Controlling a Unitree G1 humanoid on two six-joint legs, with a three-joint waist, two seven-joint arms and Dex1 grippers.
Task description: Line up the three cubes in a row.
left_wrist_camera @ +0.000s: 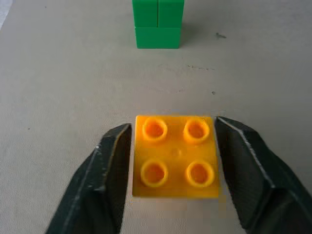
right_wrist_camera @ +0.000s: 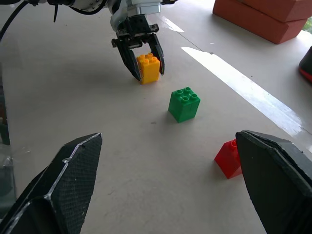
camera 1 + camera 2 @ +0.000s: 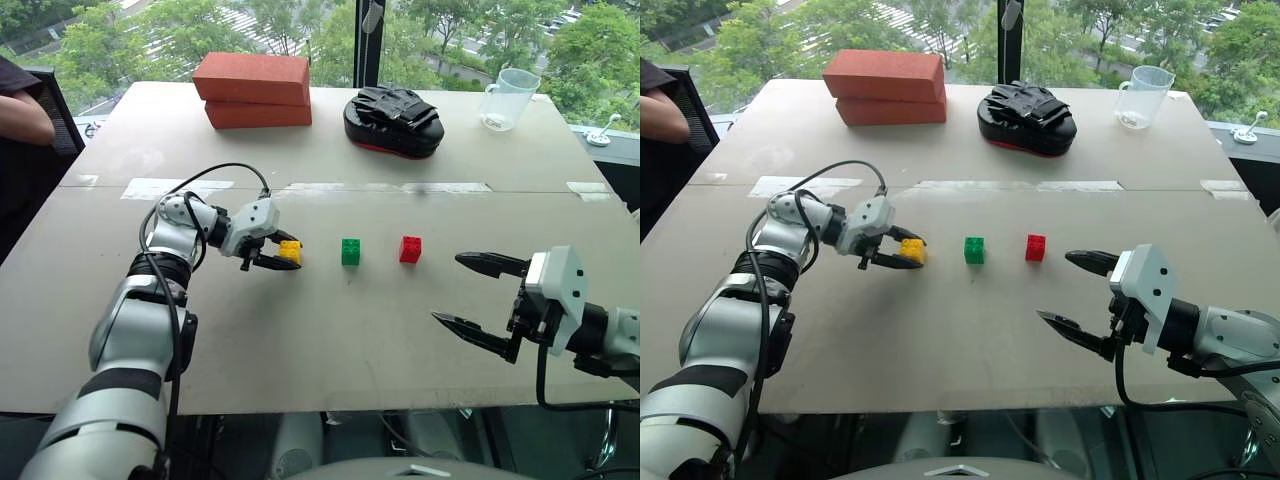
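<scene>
The left gripper straddles the yellow cube, its fingers parted with slim gaps either side, so the cube sits free on the table. Beyond it, along one line, stand the green cube and red cube. The right gripper hangs wide open and empty, nearest the red.

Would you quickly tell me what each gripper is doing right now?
Left gripper: open, fingers just clear of the yellow cube.
Right gripper: open, holding nothing.

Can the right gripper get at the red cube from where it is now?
Probably yes. The right gripper hangs open near the red cube, with bare table between them; the green cube stands apart on its far side.
</scene>
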